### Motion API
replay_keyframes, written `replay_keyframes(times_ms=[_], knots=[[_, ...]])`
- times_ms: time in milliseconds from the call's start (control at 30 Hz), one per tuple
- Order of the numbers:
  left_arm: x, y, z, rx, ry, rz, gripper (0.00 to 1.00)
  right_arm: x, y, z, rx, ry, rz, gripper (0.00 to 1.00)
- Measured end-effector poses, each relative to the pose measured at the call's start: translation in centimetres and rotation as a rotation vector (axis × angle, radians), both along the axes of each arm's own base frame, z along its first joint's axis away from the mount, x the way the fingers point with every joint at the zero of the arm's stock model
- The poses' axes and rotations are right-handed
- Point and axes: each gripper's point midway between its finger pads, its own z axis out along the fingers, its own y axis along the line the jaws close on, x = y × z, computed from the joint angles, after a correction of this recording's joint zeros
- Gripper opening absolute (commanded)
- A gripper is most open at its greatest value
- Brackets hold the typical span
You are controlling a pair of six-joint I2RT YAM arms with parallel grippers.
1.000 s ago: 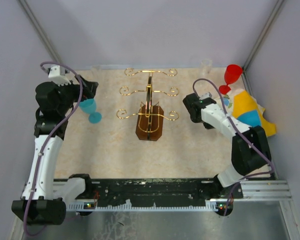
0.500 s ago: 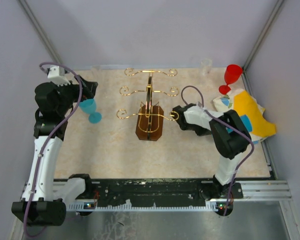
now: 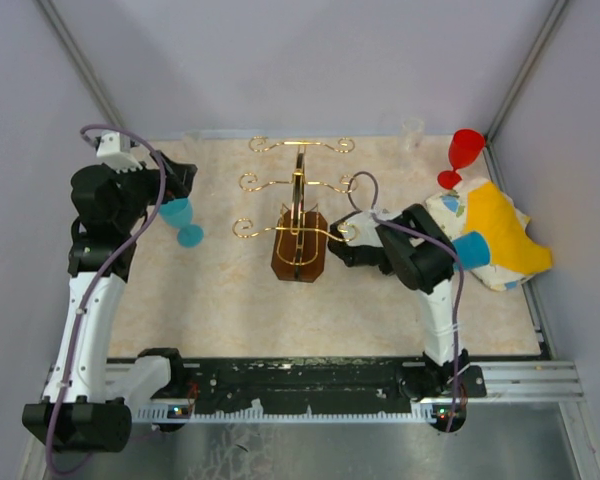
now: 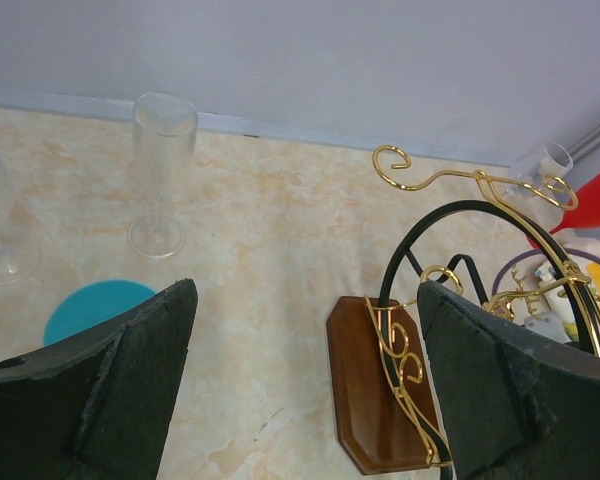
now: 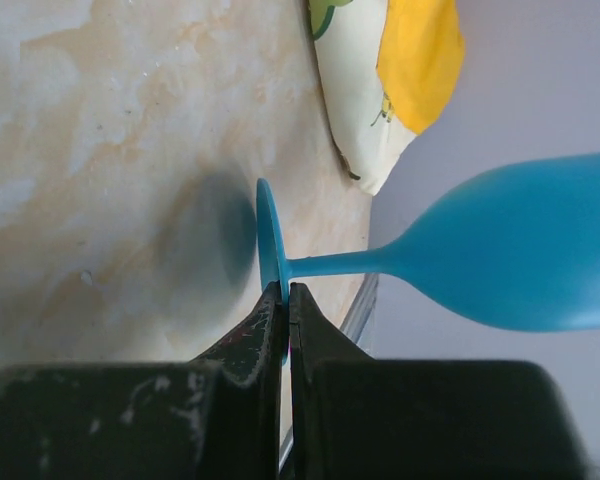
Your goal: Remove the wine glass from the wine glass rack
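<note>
The gold wire wine glass rack (image 3: 300, 190) stands on its brown wooden base (image 3: 300, 258) mid-table; it also shows in the left wrist view (image 4: 400, 350). No glass hangs on the arms I can see. My right gripper (image 5: 283, 290) is shut on the foot rim of a blue wine glass (image 5: 520, 250), held above the table. From above, its bowl (image 3: 470, 248) shows right of the rack, and the right gripper (image 3: 452, 250) is mostly hidden under the arm. My left gripper (image 4: 300, 390) is open and empty at the far left (image 3: 175, 180).
A second blue glass (image 3: 183, 218) stands by the left gripper. A red glass (image 3: 465, 150) and a yellow-and-white cushion (image 3: 500, 235) lie at the right edge. Two clear glasses (image 4: 163, 150) stand near the back wall on the left, another (image 3: 412, 130) at the back right.
The right arm has folded in toward the rack, and the blue glass in its gripper has moved left. The left arm has not moved.
</note>
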Motion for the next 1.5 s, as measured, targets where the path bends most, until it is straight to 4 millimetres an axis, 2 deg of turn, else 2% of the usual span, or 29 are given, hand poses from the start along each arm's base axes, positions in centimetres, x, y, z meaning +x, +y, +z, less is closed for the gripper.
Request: replay_keyframes(times_ms=[167,533,567,600,633,667,900,1200,1500], knots=[[-0.1,-0.3,-0.3,0.008,0.008,-0.003,0.97,-0.6,-0.4,-1.3,-0.166,0.046,0.008,0.00],[-0.1,-0.4,-0.4,0.022,0.009,0.003,0.97,-0.4,-0.2,-1.3,-0.176,0.047,0.025,0.00],[-0.1,-0.4,-0.4,0.024,0.009,0.002,0.97,-0.4,-0.2,-1.3,-0.176,0.050,0.027,0.02],[-0.1,-0.4,-0.4,0.025,0.009,0.001,0.97,-0.3,-0.1,-1.4,-0.176,0.054,0.030,0.11],[-0.1,-0.5,-0.4,0.026,0.009,-0.001,0.97,-0.3,-0.1,-1.4,-0.175,0.058,0.033,0.26],[-0.1,-0.5,-0.4,0.026,0.008,-0.002,0.97,-0.3,-0.1,-1.6,-0.172,0.060,0.037,0.28],[-0.1,-0.5,-0.4,0.028,0.008,0.001,0.97,-0.9,-0.3,-3.0,-0.122,0.068,0.045,0.31],[-0.1,-0.5,-0.4,0.029,0.008,0.000,0.97,-1.4,-0.6,-3.0,-0.128,0.136,0.089,0.36],[-0.1,-0.5,-0.4,0.030,0.008,0.001,0.97,-2.2,1.5,-2.9,-0.065,0.152,0.131,0.37]])
